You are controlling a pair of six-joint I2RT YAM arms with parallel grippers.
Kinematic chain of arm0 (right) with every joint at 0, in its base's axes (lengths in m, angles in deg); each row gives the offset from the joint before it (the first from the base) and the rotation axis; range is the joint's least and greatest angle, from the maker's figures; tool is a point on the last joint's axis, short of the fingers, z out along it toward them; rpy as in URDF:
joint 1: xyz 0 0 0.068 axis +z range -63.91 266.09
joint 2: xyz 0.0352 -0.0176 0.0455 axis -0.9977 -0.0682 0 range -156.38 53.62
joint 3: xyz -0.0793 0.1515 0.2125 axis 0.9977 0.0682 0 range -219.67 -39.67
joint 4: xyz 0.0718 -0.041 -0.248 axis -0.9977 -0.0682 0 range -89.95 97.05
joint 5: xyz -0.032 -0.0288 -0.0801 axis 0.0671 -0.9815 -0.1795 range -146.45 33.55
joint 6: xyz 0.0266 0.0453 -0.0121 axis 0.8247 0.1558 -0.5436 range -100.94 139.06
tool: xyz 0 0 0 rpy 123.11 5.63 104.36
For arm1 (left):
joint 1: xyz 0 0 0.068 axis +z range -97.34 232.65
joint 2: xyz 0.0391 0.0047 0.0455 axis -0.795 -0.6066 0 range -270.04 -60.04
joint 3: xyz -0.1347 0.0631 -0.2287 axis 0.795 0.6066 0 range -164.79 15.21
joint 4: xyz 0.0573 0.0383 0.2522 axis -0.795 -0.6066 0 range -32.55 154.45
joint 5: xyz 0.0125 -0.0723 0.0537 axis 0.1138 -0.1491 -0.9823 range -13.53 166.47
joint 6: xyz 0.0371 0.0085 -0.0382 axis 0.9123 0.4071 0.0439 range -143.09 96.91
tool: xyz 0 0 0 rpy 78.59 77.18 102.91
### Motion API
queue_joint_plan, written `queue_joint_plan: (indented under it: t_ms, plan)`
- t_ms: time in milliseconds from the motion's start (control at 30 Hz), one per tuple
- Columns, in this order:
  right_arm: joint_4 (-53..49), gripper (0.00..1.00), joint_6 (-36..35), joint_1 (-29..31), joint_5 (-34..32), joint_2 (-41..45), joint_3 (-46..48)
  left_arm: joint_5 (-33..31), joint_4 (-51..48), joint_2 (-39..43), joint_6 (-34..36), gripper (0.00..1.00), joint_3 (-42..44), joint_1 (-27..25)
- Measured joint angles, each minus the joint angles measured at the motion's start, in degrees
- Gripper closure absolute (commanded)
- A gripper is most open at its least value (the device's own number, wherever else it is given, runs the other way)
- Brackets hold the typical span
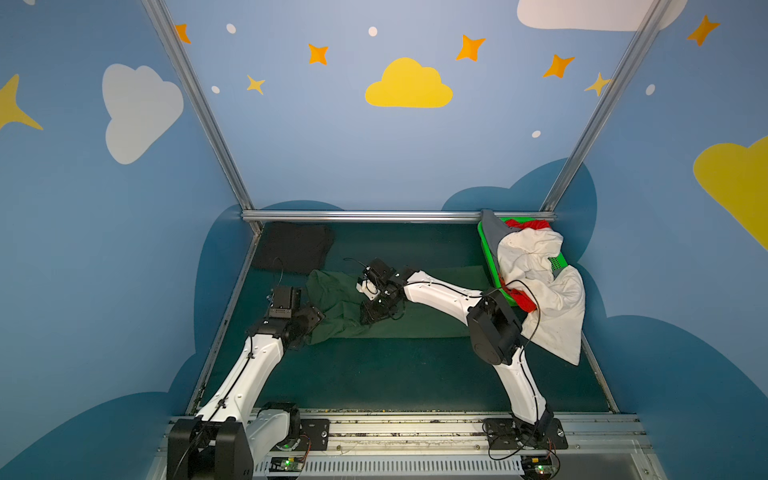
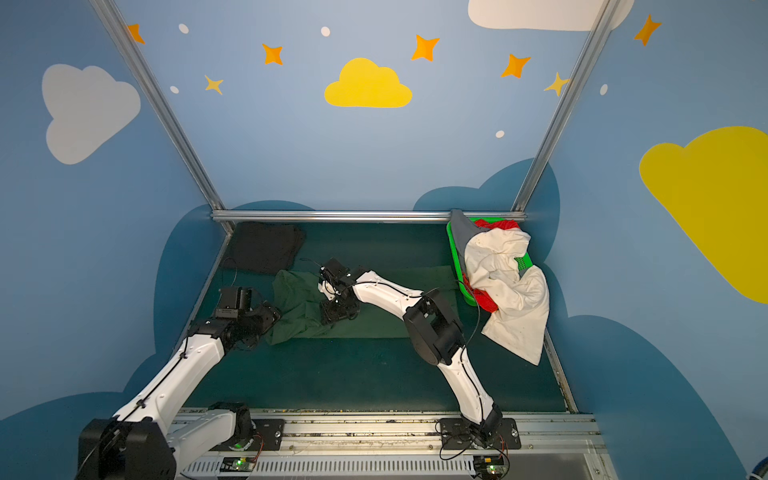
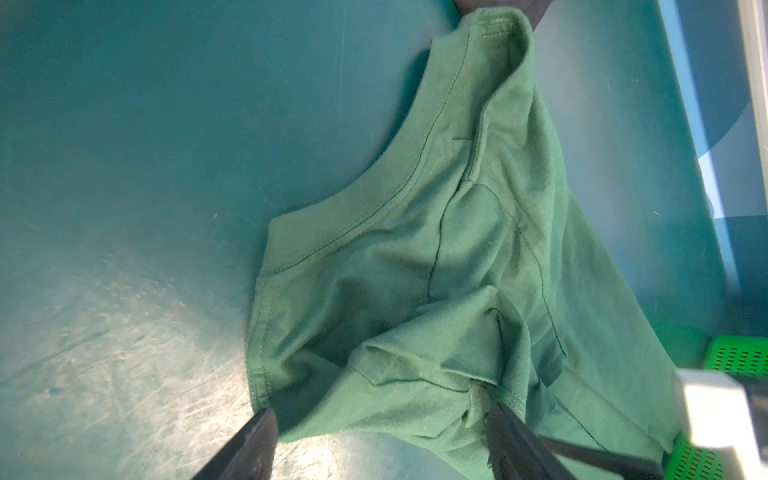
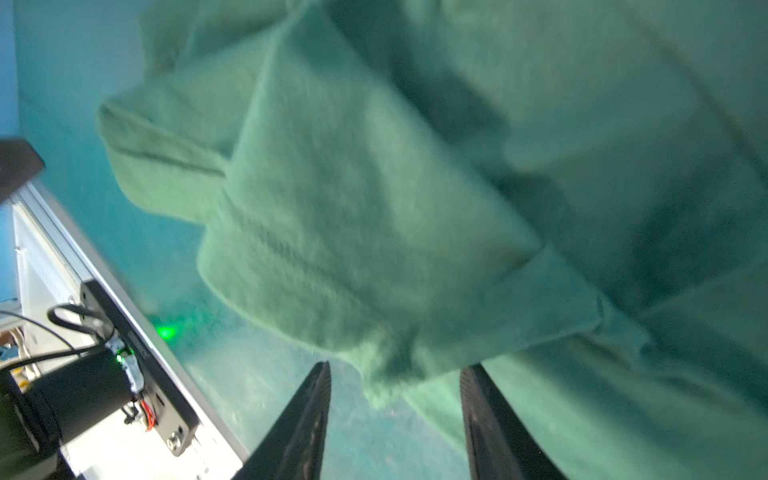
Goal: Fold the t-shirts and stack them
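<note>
- Likely mid-fold on the dark green t-shirt [image 1: 338,305].
- Left gripper [image 3: 382,411] gapes wide astride bunched cloth; right gripper [image 4: 397,365] is half-open, hold unclear.
- Next: pinch, fold across.

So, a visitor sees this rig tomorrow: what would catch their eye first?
Probably the cream-white t-shirt spilling over the bright green basket at the far right, with red cloth under it. Then the dark green t-shirt crumpled mid-scene, the left gripper and right gripper both at it, jaws apart.
</note>
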Motion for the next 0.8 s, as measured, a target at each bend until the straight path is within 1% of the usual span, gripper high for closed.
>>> queue_joint_plan:
  t_ms: [133, 200, 233, 267, 367, 433, 467, 600, 800]
  plan:
    - [0.0, 0.53, 0.9, -0.7, -0.2, -1.6, -2.0, 0.6, 0.1, 0.0, 0.2, 0.23, 0.0, 0.0]
    - [-0.2, 0.57, 1.0, -0.9, -0.2, -1.9, -2.0, 0.8, 0.1, -0.1, 0.4, 0.23, 0.0, 0.1]
    - [-0.3, 0.62, 1.2, -0.9, -0.2, -2.0, -2.0, 0.8, 0.1, -0.1, 0.4, 0.23, 0.0, 0.1]
    - [-0.3, 0.69, 1.2, -1.0, -0.1, -2.1, -2.0, 0.9, 0.1, -0.2, 0.5, 0.24, 0.0, 0.2]
    - [-0.3, 0.84, 2.1, -1.0, 0.0, -2.2, -2.0, 1.0, 0.2, -0.5, 0.6, 0.25, 0.0, 0.2]
    - [-0.1, 0.95, 2.3, -1.0, 0.0, -2.2, -2.0, 1.0, 0.2, -0.7, 0.7, 0.26, 0.0, 0.2]
    - [0.0, 1.0, 2.6, -1.2, 0.0, -2.2, -2.0, 1.0, 0.2, -1.0, 0.7, 0.28, -0.2, 0.2]
    - [0.6, 1.0, 4.3, -1.5, -0.1, -2.3, -2.3, 1.2, 0.6, -2.2, 0.8, 0.34, -1.1, 0.2]
    - [1.6, 1.0, 8.0, -4.2, -0.8, -2.6, -3.4, 2.3, 1.4, -4.1, 1.2, 0.38, -2.8, 0.2]
